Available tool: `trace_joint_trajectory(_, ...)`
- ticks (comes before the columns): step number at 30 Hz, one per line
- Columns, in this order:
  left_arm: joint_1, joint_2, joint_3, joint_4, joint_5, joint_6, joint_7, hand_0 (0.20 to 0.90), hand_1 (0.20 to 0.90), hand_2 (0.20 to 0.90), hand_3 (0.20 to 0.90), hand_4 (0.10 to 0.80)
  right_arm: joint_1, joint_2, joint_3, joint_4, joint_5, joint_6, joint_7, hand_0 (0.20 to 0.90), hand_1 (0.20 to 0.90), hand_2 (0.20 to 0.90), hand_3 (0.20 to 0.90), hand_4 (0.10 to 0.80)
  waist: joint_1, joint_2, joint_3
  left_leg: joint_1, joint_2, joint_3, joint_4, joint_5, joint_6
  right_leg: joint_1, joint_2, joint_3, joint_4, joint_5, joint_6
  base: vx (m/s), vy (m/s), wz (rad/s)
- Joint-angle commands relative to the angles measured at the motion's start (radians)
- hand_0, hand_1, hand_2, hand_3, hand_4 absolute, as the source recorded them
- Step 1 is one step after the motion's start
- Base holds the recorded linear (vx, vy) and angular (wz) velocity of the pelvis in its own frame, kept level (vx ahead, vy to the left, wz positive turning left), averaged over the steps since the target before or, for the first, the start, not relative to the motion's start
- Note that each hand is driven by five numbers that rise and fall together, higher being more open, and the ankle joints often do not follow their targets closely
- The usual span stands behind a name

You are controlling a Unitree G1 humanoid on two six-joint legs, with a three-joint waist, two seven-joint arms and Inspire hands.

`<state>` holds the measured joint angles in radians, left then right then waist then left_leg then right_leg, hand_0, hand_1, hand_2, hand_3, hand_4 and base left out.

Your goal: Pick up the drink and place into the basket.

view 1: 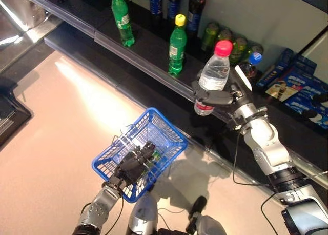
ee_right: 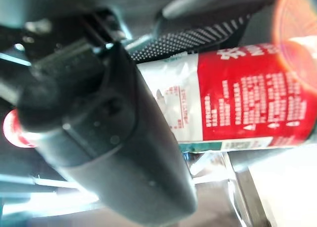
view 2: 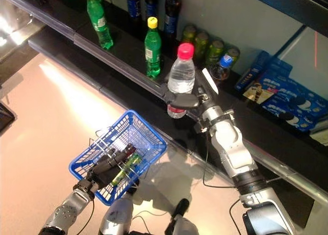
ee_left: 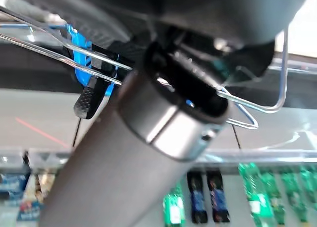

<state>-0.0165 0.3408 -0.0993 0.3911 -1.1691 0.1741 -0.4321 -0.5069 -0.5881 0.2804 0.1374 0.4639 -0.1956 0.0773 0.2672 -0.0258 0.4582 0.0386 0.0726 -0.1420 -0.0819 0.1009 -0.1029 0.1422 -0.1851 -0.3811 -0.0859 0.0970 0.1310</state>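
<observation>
One drink is secured: my right hand (view 1: 218,97) has its fingers (view 1: 211,97) wrapped round the lower body of the water bottle (view 1: 213,73), which stands upright with its pink cap above them, clear of the shelf (view 1: 148,50). The pick-up is judged complete. My left hand (view 1: 134,163) has its fingers curled on the wire handle of the blue basket (view 1: 169,130), which hangs below and well apart from the bottle. A green bottle (view 2: 125,169) already lies inside, just beside those fingers. Outstanding: carry the bottle over the basket opening, lower it in, release. Other bottles stand on the shelf beyond my right fingers.
</observation>
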Motion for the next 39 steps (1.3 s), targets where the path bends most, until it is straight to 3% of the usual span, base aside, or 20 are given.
trace_joint_trajectory(1, -0.068, 0.017, -0.071, -0.277, -0.146, -0.132, -0.115, 0.300, 0.300, 0.300, 0.200, 0.100, -0.041, 0.029, 0.043, -0.110, 0.074, -0.139, -0.011, 0.300, 0.300, 0.300, 0.200, 0.100, 0.007, -0.043, -0.346, 0.016, -0.012, 0.019, -0.005, -0.051, 0.016, 0.064, -0.011, -0.014, -0.001, -0.058, 0.028, 0.006, -0.052, 0.22)
trace_joint_trajectory(17, -0.090, 0.062, -0.087, -0.554, -0.160, -0.080, -0.057, 0.300, 0.300, 0.300, 0.200, 0.100, -0.058, 0.075, 0.168, -0.132, 0.020, -0.150, -0.042, 0.300, 0.300, 0.300, 0.200, 0.100, 0.078, -0.057, -0.352, -0.004, -0.021, -0.069, -0.005, -0.032, 0.009, 0.092, -0.008, -0.052, -0.001, -0.071, 0.029, 0.020, -0.032, 0.12)
trace_joint_trajectory(39, -0.133, 0.106, -0.166, -0.744, -0.155, 0.030, -0.096, 0.300, 0.300, 0.300, 0.200, 0.100, -0.083, 0.105, 0.310, -0.109, -0.038, -0.140, -0.060, 0.300, 0.300, 0.300, 0.200, 0.100, 0.134, -0.059, -0.358, -0.029, -0.032, -0.157, -0.005, -0.016, 0.002, 0.105, -0.013, -0.095, 0.000, -0.076, 0.034, 0.011, -0.012, 0.10)
